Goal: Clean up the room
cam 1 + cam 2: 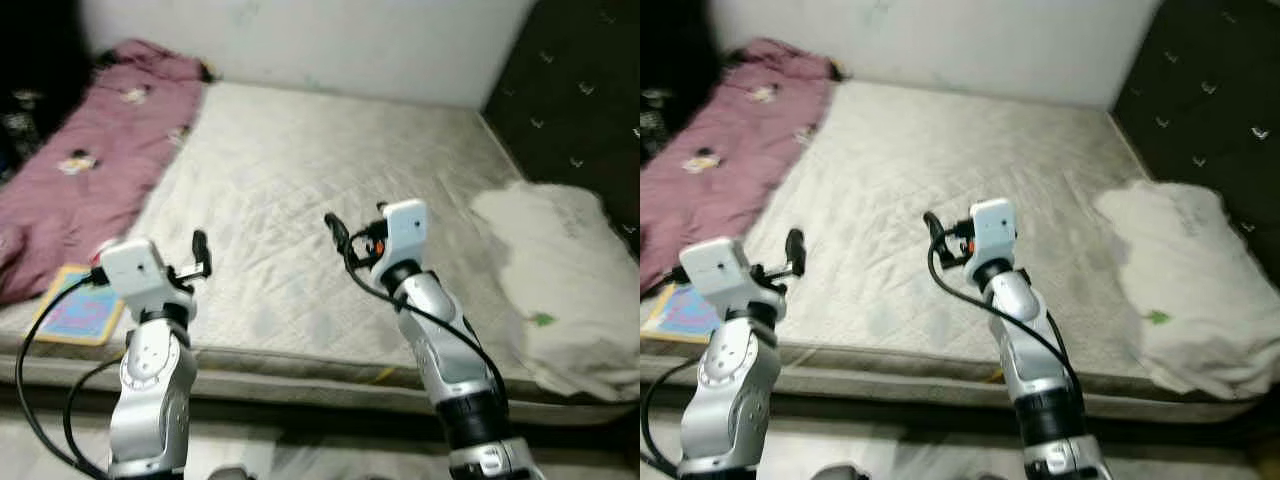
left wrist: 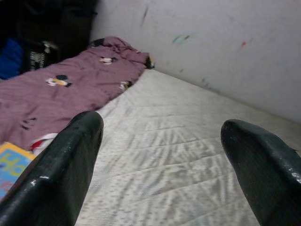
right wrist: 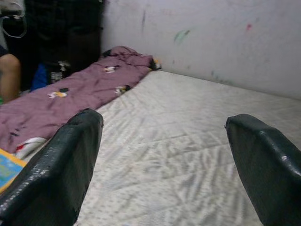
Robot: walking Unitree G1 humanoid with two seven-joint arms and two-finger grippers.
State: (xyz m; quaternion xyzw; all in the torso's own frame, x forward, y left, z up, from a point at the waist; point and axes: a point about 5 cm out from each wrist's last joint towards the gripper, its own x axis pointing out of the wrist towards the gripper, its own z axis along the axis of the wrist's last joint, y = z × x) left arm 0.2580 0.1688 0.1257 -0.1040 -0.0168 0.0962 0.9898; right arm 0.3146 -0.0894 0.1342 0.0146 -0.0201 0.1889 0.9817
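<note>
A wide bed with a pale quilted mattress (image 1: 300, 200) is standing against a white wall. A purple blanket (image 1: 80, 170) with small cartoon prints is lying along the left side of the mattress, reaching up to the far corner. A colourful book (image 1: 75, 312) is lying flat at the near left edge, just beside the blanket. A white crumpled cover (image 1: 560, 280) is lying on the right side, touching the dark headboard.

One bare quilted mattress (image 1: 300, 200). One purple patterned blanket (image 1: 80, 170) lying along its left side. One white pillow (image 1: 560, 280) on its right. One colourful children's book (image 1: 75, 310) at its near left corner. Two robot hands: left hand (image 1: 195, 262), right hand (image 1: 345, 238), each with two black fingers spread apart.
</note>
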